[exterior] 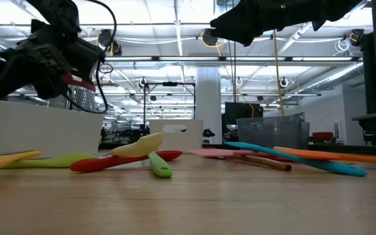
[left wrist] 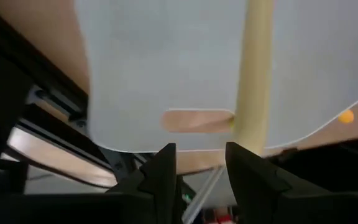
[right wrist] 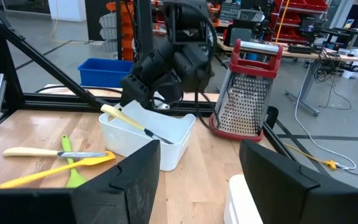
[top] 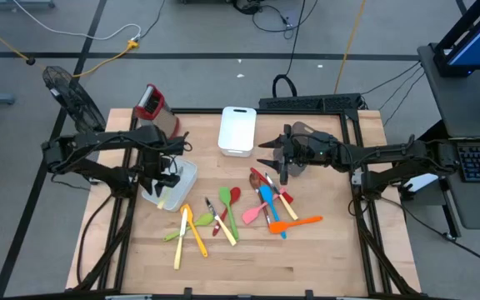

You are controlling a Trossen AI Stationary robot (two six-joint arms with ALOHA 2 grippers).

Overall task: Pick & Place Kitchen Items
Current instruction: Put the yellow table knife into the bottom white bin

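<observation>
Scattered utensils (top: 248, 212) lay on the tabletop (top: 323, 258) between the arms, while the left gripper (left wrist: 197, 168), fingers parted and holding nothing, hung over the near white bin (top: 176, 185), where a pale-yellow-handled piece (left wrist: 253, 68) rested just below it. Judged step: release done; next calls for withdrawal and another pick. Right gripper (top: 275, 158) waited half open and empty above the pile's far edge, with the grater (top: 152, 107) and second bin (top: 237, 131) beyond, neither obstructing.
</observation>
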